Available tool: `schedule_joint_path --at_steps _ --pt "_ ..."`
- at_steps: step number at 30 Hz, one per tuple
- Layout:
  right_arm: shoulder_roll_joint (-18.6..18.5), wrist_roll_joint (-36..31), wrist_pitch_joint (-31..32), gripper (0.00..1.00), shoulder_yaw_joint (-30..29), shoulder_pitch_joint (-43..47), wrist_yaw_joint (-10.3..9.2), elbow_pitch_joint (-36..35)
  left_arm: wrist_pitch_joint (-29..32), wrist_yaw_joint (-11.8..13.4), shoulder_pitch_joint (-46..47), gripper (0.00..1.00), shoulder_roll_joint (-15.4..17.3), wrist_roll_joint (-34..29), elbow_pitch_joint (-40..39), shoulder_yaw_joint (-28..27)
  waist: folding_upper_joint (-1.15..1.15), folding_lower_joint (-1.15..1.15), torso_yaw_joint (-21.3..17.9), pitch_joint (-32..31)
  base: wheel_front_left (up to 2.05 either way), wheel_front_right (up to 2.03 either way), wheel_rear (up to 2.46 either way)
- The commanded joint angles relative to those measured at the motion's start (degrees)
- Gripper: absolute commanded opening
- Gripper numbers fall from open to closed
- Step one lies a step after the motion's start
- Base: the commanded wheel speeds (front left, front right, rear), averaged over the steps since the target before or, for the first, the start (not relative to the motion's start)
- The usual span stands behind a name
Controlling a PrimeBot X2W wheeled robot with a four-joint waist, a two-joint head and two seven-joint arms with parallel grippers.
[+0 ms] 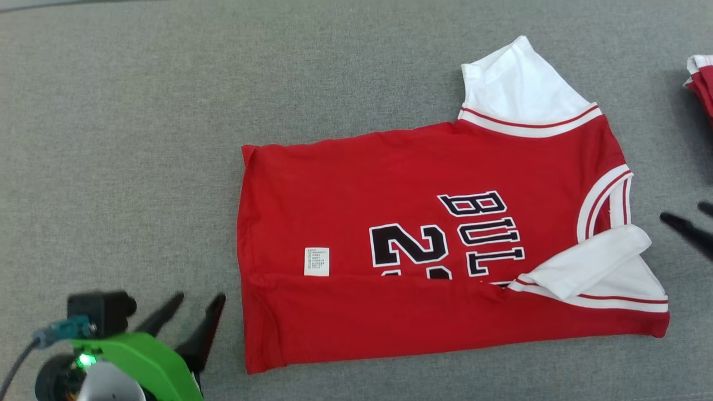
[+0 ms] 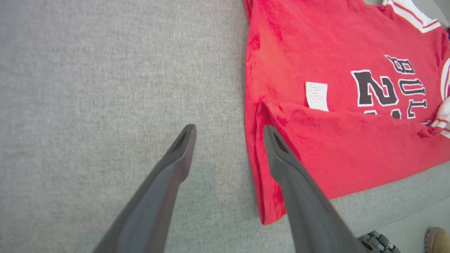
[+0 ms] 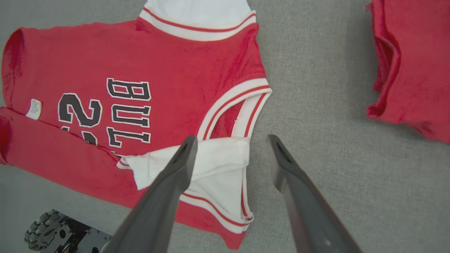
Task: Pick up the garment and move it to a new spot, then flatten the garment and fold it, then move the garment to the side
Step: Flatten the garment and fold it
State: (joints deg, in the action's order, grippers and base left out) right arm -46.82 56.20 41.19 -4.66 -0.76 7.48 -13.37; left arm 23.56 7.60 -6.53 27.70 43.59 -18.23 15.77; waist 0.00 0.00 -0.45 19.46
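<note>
1. A red garment (image 1: 356,184) on a plain grey worktop (image 1: 111,139); its sleeves (image 1: 518,83) are white, the armholes and collar banded white with thin red stripes.
2. Black lettering (image 1: 479,234) and numerals, each outlined in white, cross the chest; a white label (image 1: 316,262) with tiny dark print lies at nine o'clock of the numerals.
3. At two o'clock, a second garment (image 1: 703,83), red with white trim.
4. The left tool (image 1: 199,298), dark-fingered under a bright green housing (image 1: 139,356), at seven o'clock; the right tool (image 1: 683,211), equally dark, at three o'clock.
</note>
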Motion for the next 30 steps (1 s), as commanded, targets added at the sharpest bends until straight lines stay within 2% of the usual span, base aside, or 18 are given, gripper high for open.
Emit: schedule_joint_path --at_steps 1,3,6,10,13,17,21,30 --pt "-0.6 -0.7 0.0 1.00 -0.7 -3.3 0.00 -0.8 0.0 0.5 4.2 1.00 0.8 -1.6 -0.3 -0.5 0.00 0.00 0.8 3.4 0.00 0.00 0.00" --pt "-0.9 -3.4 0.0 1.00 -0.1 -9.8 0.00 -0.4 0.8 0.9 11.0 1.00 0.6 -4.4 0.7 0.3 0.00 0.00 1.6 6.3 0.00 0.00 0.00" --pt "0.6 -9.3 0.4 1.00 3.8 -19.7 0.01 2.1 2.6 0.0 21.1 1.00 -1.6 -6.6 4.3 2.9 0.00 0.00 3.2 9.7 0.00 0.00 0.00" --pt "4.9 -16.9 1.5 1.00 10.3 -33.0 0.00 8.5 4.0 -1.6 33.2 1.00 -6.6 -7.9 12.2 6.7 0.00 0.00 5.7 13.1 0.00 0.00 0.00" --pt "8.0 -21.0 1.2 1.00 14.5 -40.1 0.00 15.0 3.5 -2.8 39.3 1.00 -8.8 -9.4 18.2 8.7 0.00 0.00 7.0 13.9 0.00 0.00 0.00" --pt "9.4 -24.9 -0.2 1.00 18.1 -46.3 0.00 22.1 3.1 -4.3 43.7 1.00 -11.4 -10.0 23.2 10.4 0.00 0.00 8.0 15.0 0.00 0.00 0.00" --pt "10.6 -27.9 -2.8 1.00 20.0 -50.4 0.00 27.9 2.8 -5.4 45.8 1.00 -12.5 -10.3 26.0 11.8 0.00 0.00 8.5 15.7 0.00 0.00 0.00" --pt "11.1 -27.7 -5.0 1.00 24.1 -54.6 0.00 35.0 4.1 -6.5 47.8 1.00 -12.9 -10.6 28.5 13.9 0.00 0.00 8.5 16.7 0.00 0.00 0.00"
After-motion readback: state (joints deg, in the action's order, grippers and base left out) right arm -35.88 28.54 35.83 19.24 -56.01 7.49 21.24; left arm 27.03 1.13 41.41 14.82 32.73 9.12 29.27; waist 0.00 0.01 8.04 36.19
